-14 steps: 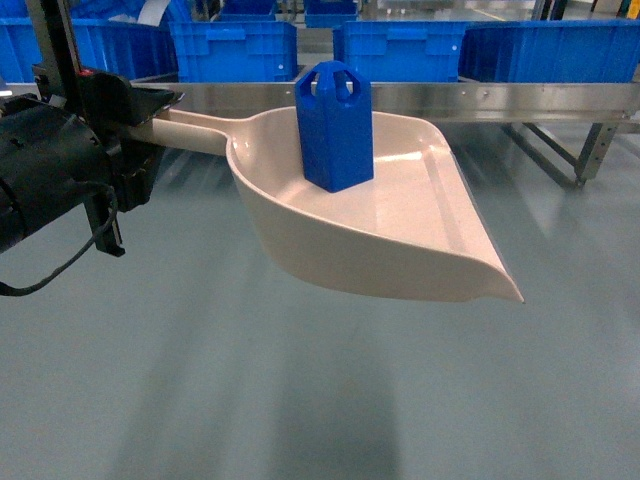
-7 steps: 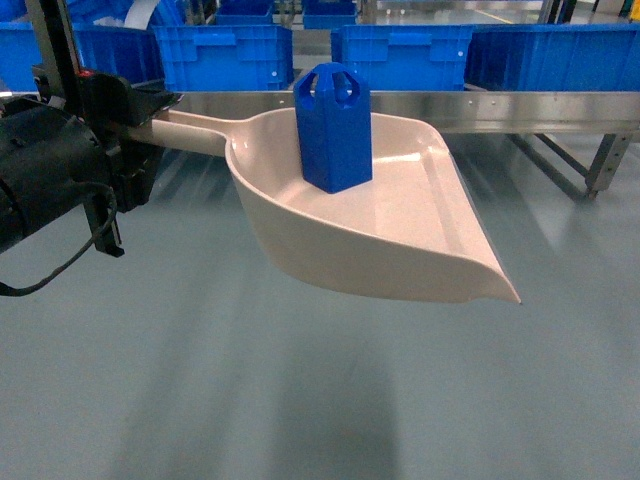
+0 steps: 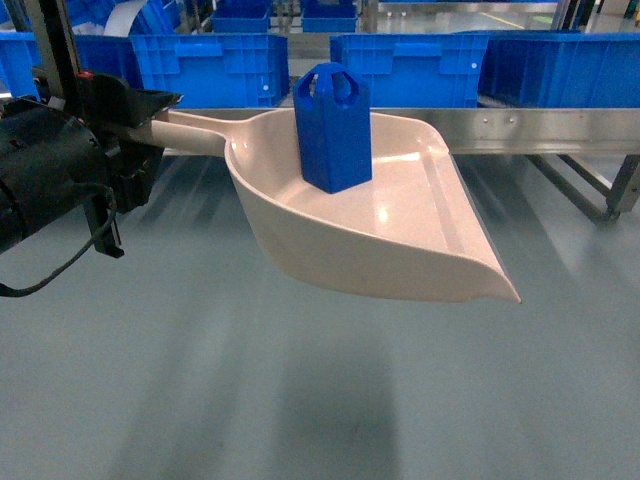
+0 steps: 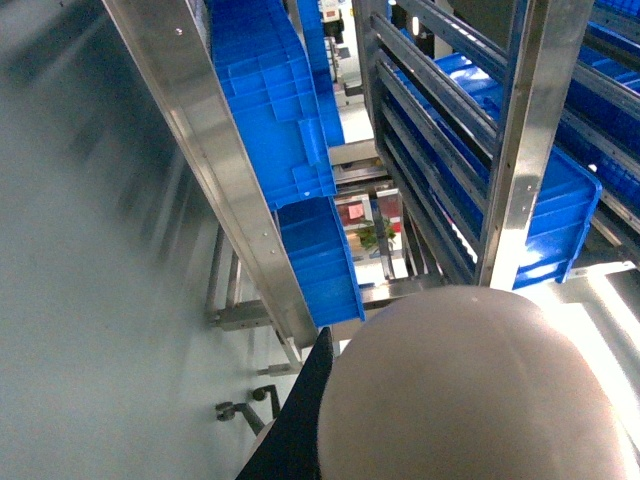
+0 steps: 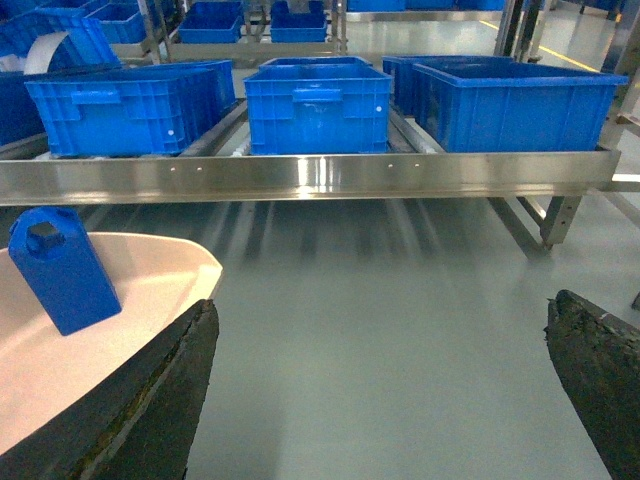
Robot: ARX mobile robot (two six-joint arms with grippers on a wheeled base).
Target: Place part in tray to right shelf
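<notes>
The blue part [image 3: 333, 125] stands upright in the deep end of the beige tray [image 3: 400, 235], which hangs level in the air above the floor. My left gripper [image 3: 160, 112] is shut on the tray's handle at the left. The left wrist view shows the tray's rounded underside [image 4: 470, 390] and one dark finger [image 4: 300, 430]. My right gripper [image 5: 380, 303] is open with bare floor between its fingers; the part [image 5: 60, 268] and the tray [image 5: 140, 290] lie to its left. The shelf's steel front rail [image 3: 540, 130] runs well beyond the tray.
Large blue crates [image 3: 400, 65] sit in a row on the shelf behind the rail, and the right wrist view shows them too: crates [image 5: 318, 100]. A shelf leg [image 3: 625, 185] stands at the right. Grey floor [image 3: 300, 400] spreads below the tray.
The shelf rail sits lower in the head view and its right leg has slid further right. The tray, the part and my left gripper keep their places in the view.
</notes>
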